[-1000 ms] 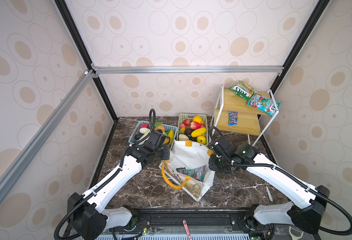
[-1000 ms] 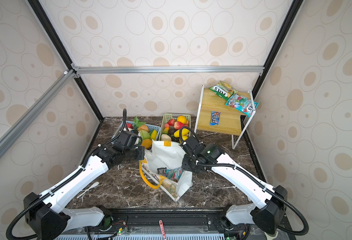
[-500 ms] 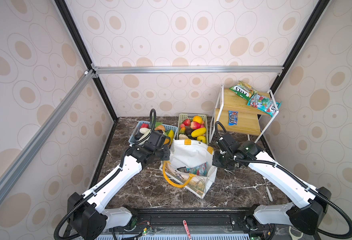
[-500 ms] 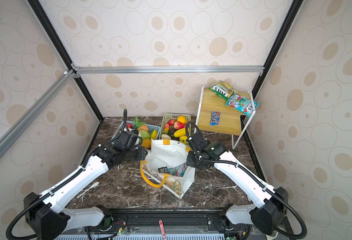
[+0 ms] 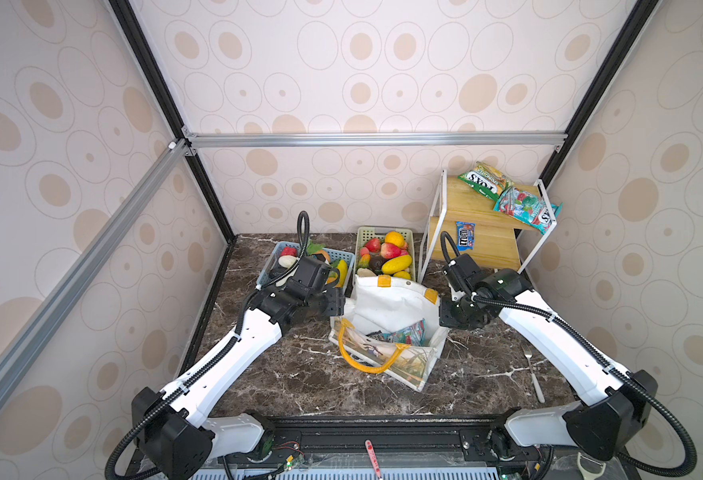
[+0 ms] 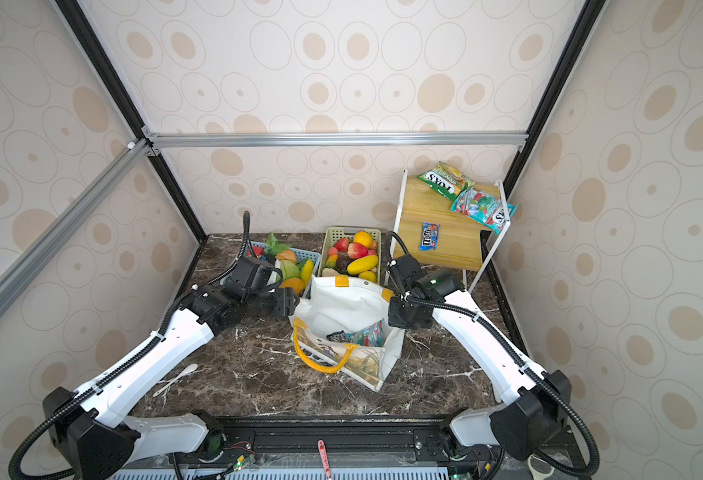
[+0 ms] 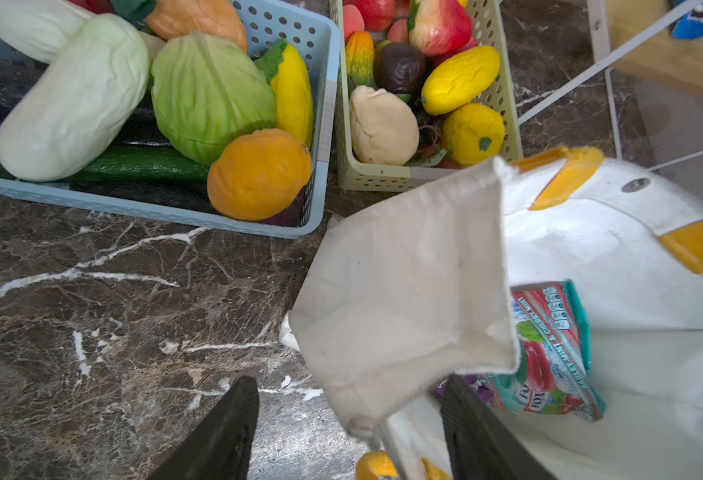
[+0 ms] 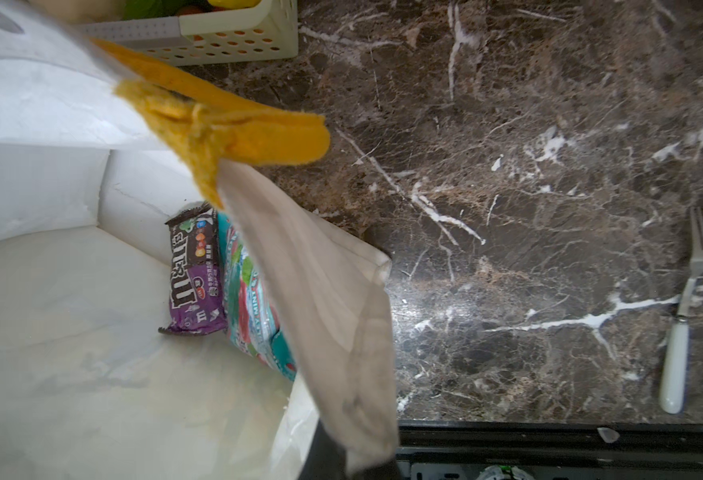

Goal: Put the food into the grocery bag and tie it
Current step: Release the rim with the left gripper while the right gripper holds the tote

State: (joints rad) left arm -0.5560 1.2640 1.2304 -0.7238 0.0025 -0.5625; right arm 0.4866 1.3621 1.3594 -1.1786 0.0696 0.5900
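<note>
Jaws of the left gripper point(image 7: 347, 388) stand well apart and grip nothing. The left corner of the bag point(image 5: 387, 299) rim hangs loose between them, closer to one finger. Ahead of these jaws, across a strip of bare table point(image 7: 134, 291), sits the blue basket point(image 7: 325, 104). The orange piece point(image 7: 258, 172) fills its near corner, with the cabbage point(image 7: 208, 95) just behind. The orange piece is roundish, with no clear long axis. The yellow piece point(image 7: 293, 91) next to it lies lengthwise, pointing away from the jaws. The green basket point(image 7: 383, 176) lies ahead too, past the bag rim.

In the bag, a teal packet point(image 5: 410, 332) and a purple packet point(image 8: 194, 278) lie just inside the wall that the right gripper point(image 5: 443, 318) holds. Its jaws are clamped on the right rim.

The free left arm looks nearer the produce, so a short reach forward to the orange piece seems the likely pick.
</note>
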